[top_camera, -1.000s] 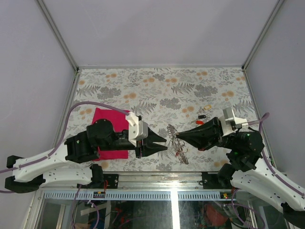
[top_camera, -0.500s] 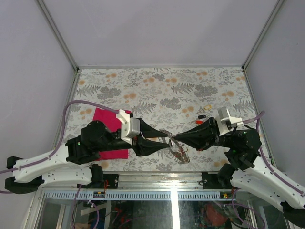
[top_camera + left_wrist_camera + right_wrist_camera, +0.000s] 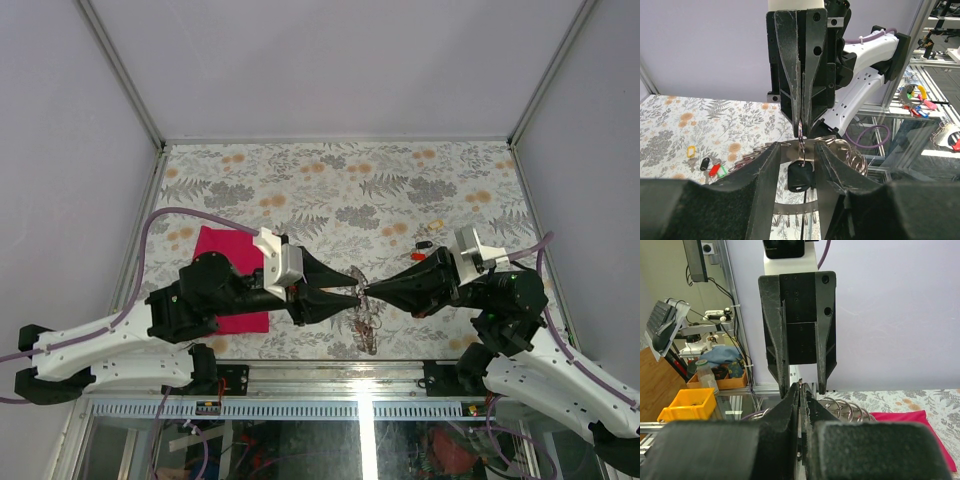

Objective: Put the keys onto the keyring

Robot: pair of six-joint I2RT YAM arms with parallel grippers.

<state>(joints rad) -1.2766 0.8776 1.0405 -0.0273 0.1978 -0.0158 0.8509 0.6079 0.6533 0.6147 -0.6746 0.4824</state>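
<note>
**Two grippers meet tip to tip at the keyring**

Seen from above, the left gripper [image 3: 352,288] and the right gripper [image 3: 369,291] face each other near the 6 o'clock edge of the flower-patterned table [image 3: 300,180].

The right gripper is clenched on the thin top loop of the silvery-grey coiled metal keyring [image 3: 842,150], which hangs down from its tips. A small black-headed key [image 3: 800,178] hangs on this loop.

The left gripper's fingers [image 3: 771,170] are released and stand apart on both sides of this key.

The other small coloured-head keys [image 3: 710,166] lie on the table at 3 o'clock. A flat magenta cloth [image 3: 215,248] lies at 9 o'clock, partly under the left arm.
</note>
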